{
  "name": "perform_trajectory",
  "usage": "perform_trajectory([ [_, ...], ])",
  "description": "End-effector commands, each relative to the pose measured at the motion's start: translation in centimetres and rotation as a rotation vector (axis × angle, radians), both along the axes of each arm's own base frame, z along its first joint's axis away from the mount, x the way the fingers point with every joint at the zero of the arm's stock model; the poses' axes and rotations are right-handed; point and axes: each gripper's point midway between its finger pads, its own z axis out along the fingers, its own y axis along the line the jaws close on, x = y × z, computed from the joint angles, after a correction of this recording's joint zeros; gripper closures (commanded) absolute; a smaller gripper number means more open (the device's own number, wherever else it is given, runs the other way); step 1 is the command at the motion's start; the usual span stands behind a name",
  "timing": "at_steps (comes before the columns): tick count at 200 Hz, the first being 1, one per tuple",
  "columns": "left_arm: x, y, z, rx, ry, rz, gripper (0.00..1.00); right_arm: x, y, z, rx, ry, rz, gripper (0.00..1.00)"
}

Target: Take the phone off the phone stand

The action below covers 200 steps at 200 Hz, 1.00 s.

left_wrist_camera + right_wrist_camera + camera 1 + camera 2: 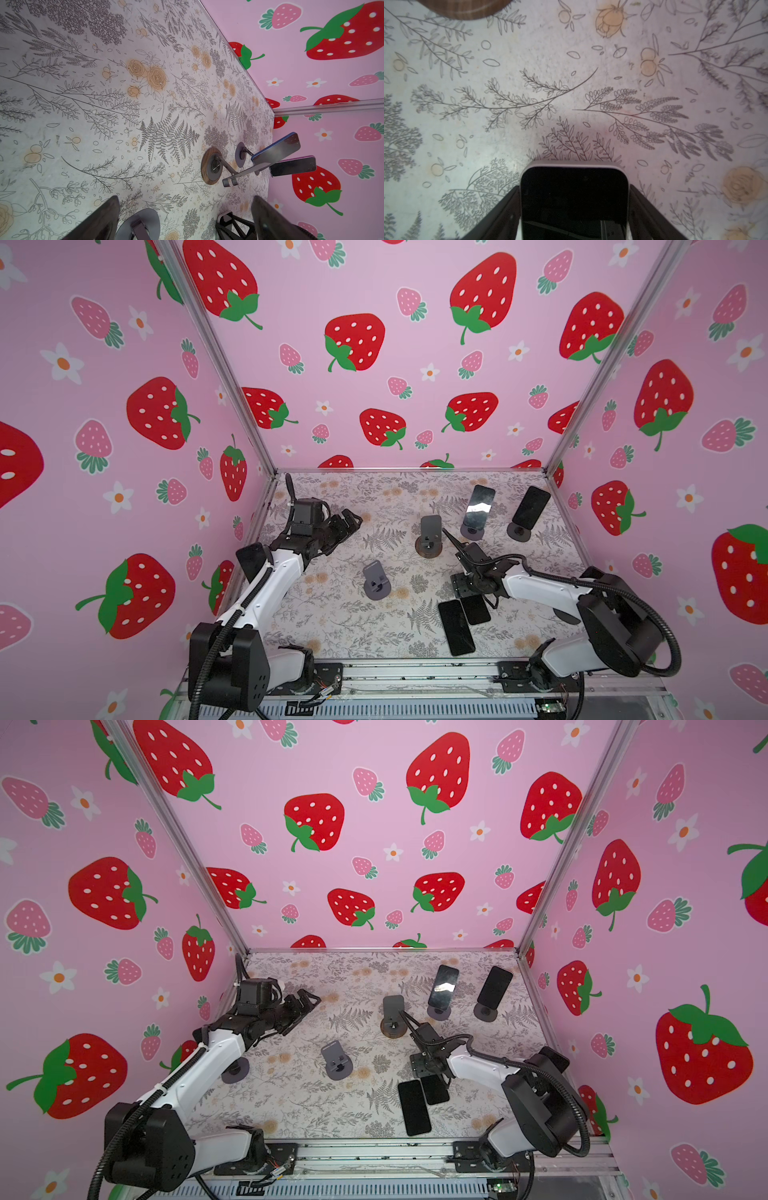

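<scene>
Two dark phones stand on stands at the back right: one phone (pixel 478 506) on a grey phone stand (pixel 471 531), another phone (pixel 532 506) beside it. My right gripper (pixel 574 188) points down at the mat, its fingers (pixel 508 207) flanking the sides of a black phone (pixel 574 197) that lies low by another flat phone (pixel 456 626). No gap shows at either edge, and I cannot tell whether the fingers still press. My left gripper (pixel 351 522) hovers open and empty at the left, above the mat.
An empty stand on a wooden base (pixel 429 537) and an empty grey stand (pixel 376 580) sit mid-mat. A further phone on a stand (pixel 251 560) leans by the left wall behind my left arm. Strawberry-print walls close in three sides.
</scene>
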Motion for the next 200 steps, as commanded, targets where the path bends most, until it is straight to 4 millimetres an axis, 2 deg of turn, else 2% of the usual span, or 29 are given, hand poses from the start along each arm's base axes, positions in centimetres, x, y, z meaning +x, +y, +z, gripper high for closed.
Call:
perform_trajectory([
  [1, 0.4, -0.3, 0.3, -0.009, -0.011, -0.004, 0.0, -3.2, -2.5, -3.1, -0.099, 0.14, -0.005, 0.21],
  [39, 0.3, -0.2, 0.6, -0.002, -0.019, -0.003, 0.0, -2.3, -1.6, -1.8, -0.065, 0.113, -0.003, 0.19],
  [73, 0.3, 0.0, 1.4, 0.016, -0.027, -0.002, 0.0, 0.2, -0.2, 1.2, -0.026, 0.014, -0.008, 0.15],
  [97, 0.2, 0.2, 1.9, 0.029, -0.042, 0.004, 0.0, 2.3, 1.1, 4.4, 0.027, -0.084, -0.015, 0.13],
  [119, -0.1, 0.5, 2.4, 0.053, -0.042, 0.001, 0.0, 4.5, 2.4, 8.3, 0.107, -0.205, -0.041, 0.12],
  [146, -0.6, 1.1, 3.0, 0.085, -0.065, 0.02, 0.0, 7.1, 2.9, 13.7, 0.207, -0.401, -0.099, 0.11],
  [167, -1.2, 1.5, 3.8, 0.12, -0.066, 0.011, 0.0, 8.3, 3.0, 17.4, 0.271, -0.533, -0.123, 0.1],
  [185, -1.9, 2.1, 4.6, 0.176, -0.068, 0.006, 0.0, 9.1, 3.0, 19.7, 0.306, -0.614, -0.143, 0.1],
  [200, -2.5, 3.3, 5.5, 0.252, -0.071, 0.018, 0.0, 9.5, 3.3, 20.8, 0.329, -0.657, -0.134, 0.1],
])
